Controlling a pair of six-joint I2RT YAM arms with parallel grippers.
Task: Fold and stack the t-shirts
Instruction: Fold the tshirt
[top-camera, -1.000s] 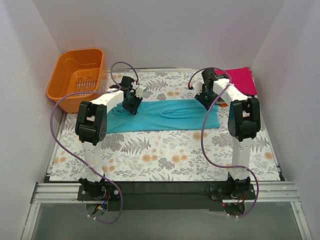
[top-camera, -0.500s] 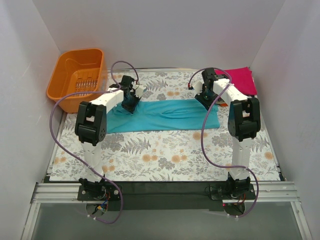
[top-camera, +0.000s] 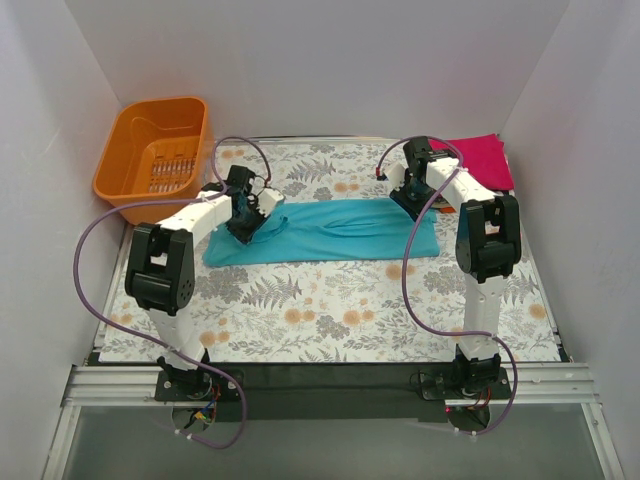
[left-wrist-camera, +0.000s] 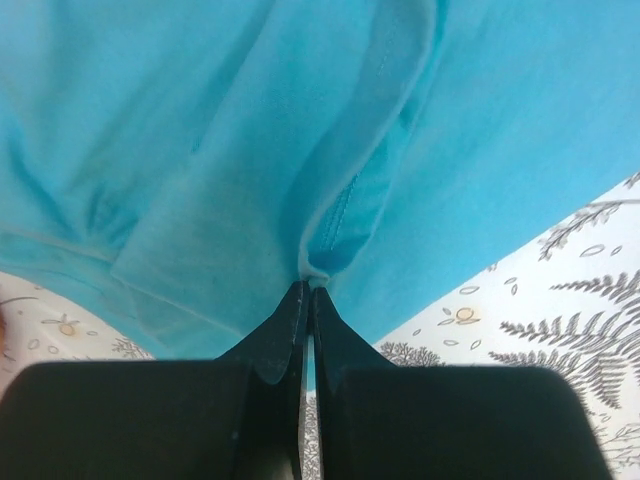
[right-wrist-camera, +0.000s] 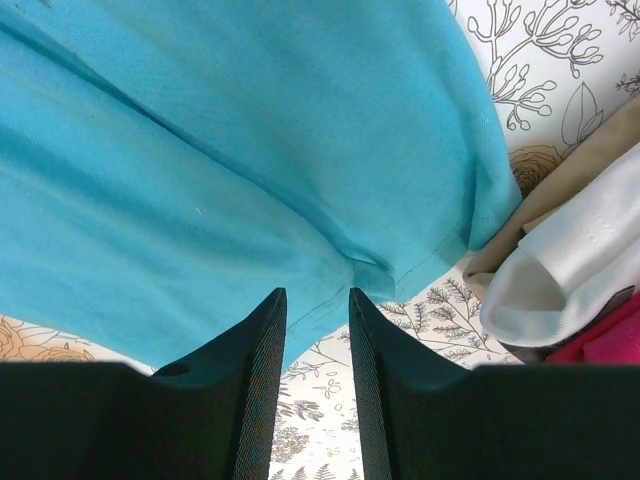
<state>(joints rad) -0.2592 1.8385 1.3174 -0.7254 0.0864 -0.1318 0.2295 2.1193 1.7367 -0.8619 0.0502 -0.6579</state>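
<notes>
The teal t-shirt (top-camera: 330, 232) lay spread just right of the orange basket (top-camera: 150, 125). Your left gripper (left-wrist-camera: 307, 290) was pinched onto a fold at its basket-side end, while your right gripper (right-wrist-camera: 317, 300) hung parted over the far hem. You probably needed that hem gripped too before lifting evenly.

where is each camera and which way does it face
Top external: above and behind the bases, looking down on left arm, right arm, teal t-shirt, orange basket.
Left wrist: looks along the left gripper, shut on a teal fold.
Right wrist: looks past the open right gripper at the teal hem.
All three share the teal t-shirt.
</notes>
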